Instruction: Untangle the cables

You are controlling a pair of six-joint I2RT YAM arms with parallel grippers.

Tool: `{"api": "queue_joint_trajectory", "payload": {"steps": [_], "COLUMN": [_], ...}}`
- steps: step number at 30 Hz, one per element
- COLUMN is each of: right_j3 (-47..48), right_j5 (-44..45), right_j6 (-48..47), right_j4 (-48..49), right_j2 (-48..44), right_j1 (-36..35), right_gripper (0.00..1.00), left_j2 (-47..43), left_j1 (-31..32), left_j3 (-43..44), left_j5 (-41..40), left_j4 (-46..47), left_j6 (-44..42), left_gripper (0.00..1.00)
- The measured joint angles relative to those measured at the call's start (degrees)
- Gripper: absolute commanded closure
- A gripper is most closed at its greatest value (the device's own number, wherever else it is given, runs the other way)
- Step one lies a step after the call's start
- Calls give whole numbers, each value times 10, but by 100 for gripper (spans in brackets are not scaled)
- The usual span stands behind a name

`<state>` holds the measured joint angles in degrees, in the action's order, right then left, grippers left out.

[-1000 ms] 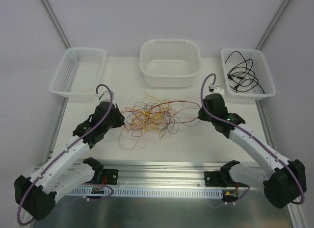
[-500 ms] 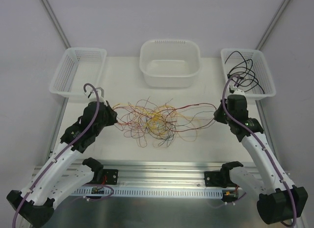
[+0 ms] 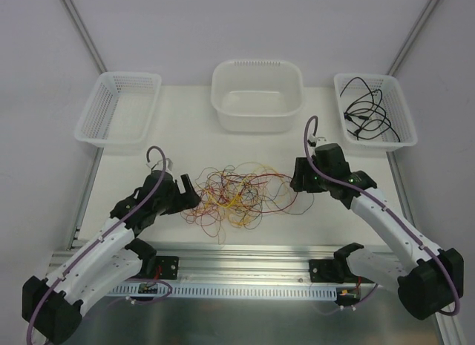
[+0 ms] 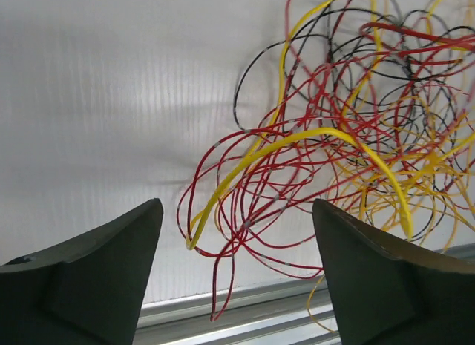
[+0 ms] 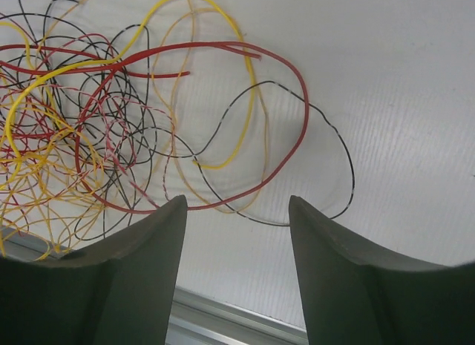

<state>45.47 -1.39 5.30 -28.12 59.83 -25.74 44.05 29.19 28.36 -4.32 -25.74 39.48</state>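
Left gripper: you are seeing it released, jaws spread, gripping nothing, just beside the tangle's left edge.
Right gripper: it is also standing spread and empty, at the tangle's right edge.
Cables: red, yellow and black wires are lying clumped between both grippers.
Far right basket: black cables are lying inside.

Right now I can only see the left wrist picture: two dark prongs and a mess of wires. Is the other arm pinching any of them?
Observer: No. The right gripper is open, with nothing between its fingers. The cables lie loose just beyond them.
Visitor: Are there wires anywhere else?
Observer: Yes. Some black cables sit in the right basket, apart from the tangle.
Visitor: Any other containers?
Observer: Two more, a tub in the middle and a left basket. I see no cables in either.
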Motion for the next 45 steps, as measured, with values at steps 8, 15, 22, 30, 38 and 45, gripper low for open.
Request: {"api": "queue_joint_trajectory", "payload": {"steps": [8,15,22,30,38,45], "right_j3": [31,42,50,43,25,14], "right_j5": [-2,-13,-8,-9,-11,-24], "right_j6": [-26,-40,-41,-41,-41,-41], "right_j4": [-6,-15,-31,-32,-30,-25], "right_j2": [-36,-81,-119,-136,-147,-145], "right_j1": [-49,-62,-64,-64,-64,-65], "right_gripper": [15,1,1,1,1,1], "left_j2": [-35,46,56,95,147,178], "left_j1": [0,26,156,212,235,238], "left_j3": [110,173,172,156,155,155], "left_j5": [46,68,-49,-188,-236,-248], "left_j4": [-16,-24,-44,-54,-61,-62], "left_j6": [-97,-109,33,185,252,277], "left_gripper": [4,8,27,56,64,83]}}
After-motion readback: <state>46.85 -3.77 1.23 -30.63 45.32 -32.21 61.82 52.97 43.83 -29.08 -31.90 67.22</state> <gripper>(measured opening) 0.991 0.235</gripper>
